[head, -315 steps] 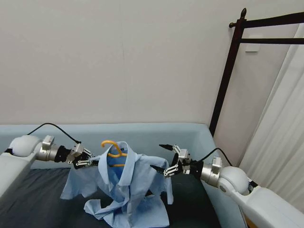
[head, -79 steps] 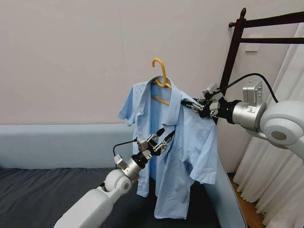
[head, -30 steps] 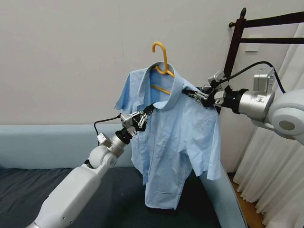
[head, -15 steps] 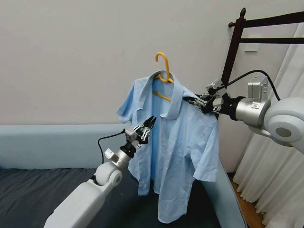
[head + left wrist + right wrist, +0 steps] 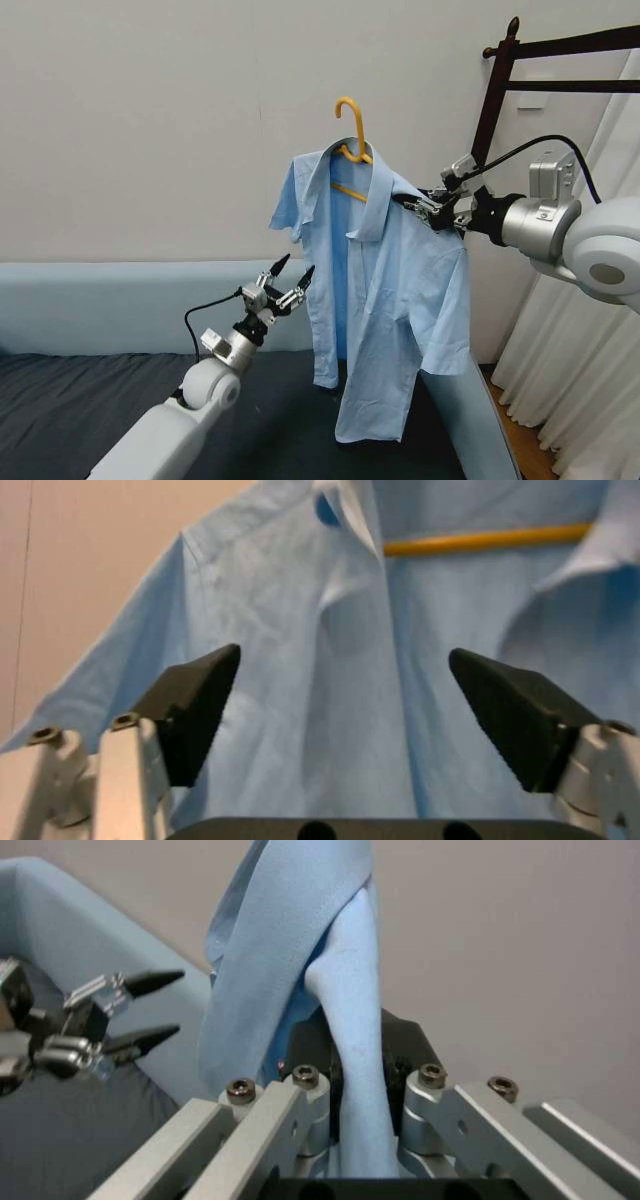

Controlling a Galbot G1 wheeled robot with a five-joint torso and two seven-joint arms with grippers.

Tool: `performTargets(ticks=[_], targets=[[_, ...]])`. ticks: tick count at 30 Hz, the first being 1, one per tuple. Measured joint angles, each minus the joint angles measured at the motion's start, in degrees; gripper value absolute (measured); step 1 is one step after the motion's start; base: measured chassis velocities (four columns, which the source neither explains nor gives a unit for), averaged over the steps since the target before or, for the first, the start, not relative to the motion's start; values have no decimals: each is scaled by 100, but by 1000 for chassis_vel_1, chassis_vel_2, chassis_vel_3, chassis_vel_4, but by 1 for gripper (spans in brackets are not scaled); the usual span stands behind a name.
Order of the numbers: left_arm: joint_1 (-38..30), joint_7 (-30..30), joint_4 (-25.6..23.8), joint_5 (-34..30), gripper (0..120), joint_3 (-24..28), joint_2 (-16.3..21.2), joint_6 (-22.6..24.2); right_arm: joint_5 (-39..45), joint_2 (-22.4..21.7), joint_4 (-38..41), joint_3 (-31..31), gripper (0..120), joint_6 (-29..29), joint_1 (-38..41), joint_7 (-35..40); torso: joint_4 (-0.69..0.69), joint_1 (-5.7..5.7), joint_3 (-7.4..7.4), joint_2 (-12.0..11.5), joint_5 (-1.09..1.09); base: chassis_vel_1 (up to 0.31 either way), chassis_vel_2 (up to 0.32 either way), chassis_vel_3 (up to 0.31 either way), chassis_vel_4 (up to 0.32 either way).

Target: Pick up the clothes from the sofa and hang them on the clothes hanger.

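Blue shirt (image 5: 385,300), draped on a yellow hanger (image 5: 349,120), is held high above the sofa (image 5: 100,290). It is carried by the right gripper (image 5: 432,208), whose jaws are clamped on the cloth at the shirt's shoulder; the fold is seen pinched between them in the right wrist view. The left gripper (image 5: 286,281) is raised just beside the shirt's front edge, its fingers spread apart and nothing touched by them.

The dark wooden rack (image 5: 493,110) is seen behind the right gripper, and its top rail (image 5: 575,43) shows higher in the head view than the hanger's hook. The step in hand is judged to be the taking hold of the shirt's other side, near the collar, by the left gripper, before the hanger is carried to that rail; the hook would need to be raised above the rail and lowered over it, not pushed at it from the side. Since cloth and not the hanger is gripped, the hanger could be tipped or slid out of the collar by a sharp swing; a slow, level path is advised. The hook's opening should be turned toward the rail before the approach is made; the left gripper could be used to steady the shirt's other side, so that the post is not struck. The clamp should be released only once the weight is borne by the rail.
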Motion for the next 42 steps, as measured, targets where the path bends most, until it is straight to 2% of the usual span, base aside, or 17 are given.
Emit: performTargets(ticks=[3,7,10,11,15,16,20,21,25,27,32,37,42], targets=[[-435,-11,221,-142,98,112,-53,41,-66,-51,4,34,7,7,-175,-33,-1,0,0,0,2,0,0,0,0],[-620,86,300,-194,96,179,-142,69,-89,-48,19,50,7,16,-221,-43,0,0,0,0,2,0,0,0,0],[-688,222,377,-195,82,244,-275,88,-89,-8,17,63,7,22,-204,-55,1,0,0,0,2,0,0,0,0],[-688,222,377,-195,82,244,-275,88,-89,-8,17,63,7,22,-204,-55,1,0,0,0,2,0,0,0,0],[-800,265,540,-169,65,295,-499,89,-87,46,-2,67,7,30,-179,-77,1,0,0,0,1,0,0,0,0],[-800,265,540,-169,65,295,-499,89,-87,46,-2,67,7,30,-179,-77,1,0,0,0,1,0,0,0,0],[-964,268,641,-160,47,305,-712,72,-93,51,-32,69,7,46,-188,-84,-1,0,0,0,1,0,0,0,0],[-964,268,641,-160,47,305,-712,72,-93,51,-32,69,7,46,-188,-84,-1,0,0,0,1,0,0,0,0],[-982,304,615,-170,28,314,-736,50,-99,46,-54,95,7,57,-189,-93,0,0,0,0,1,0,0,0,0],[-976,304,592,-176,25,314,-736,44,-103,46,-58,102,7,59,-189,-96,1,0,0,0,1,0,0,0,0],[-959,294,430,-235,3,325,-726,29,-171,53,-109,112,7,82,-199,-118,1,0,0,0,1,0,0,0,0],[-1001,276,159,-371,0,447,-816,50,-207,73,-136,108,7,95,-214,-122,1,0,-1,0,1,0,0,0,0],[-978,273,203,-235,0,584,-976,72,-104,61,-134,109,7,143,-208,-86,-1,0,-1,0,2,0,0,0,0]])
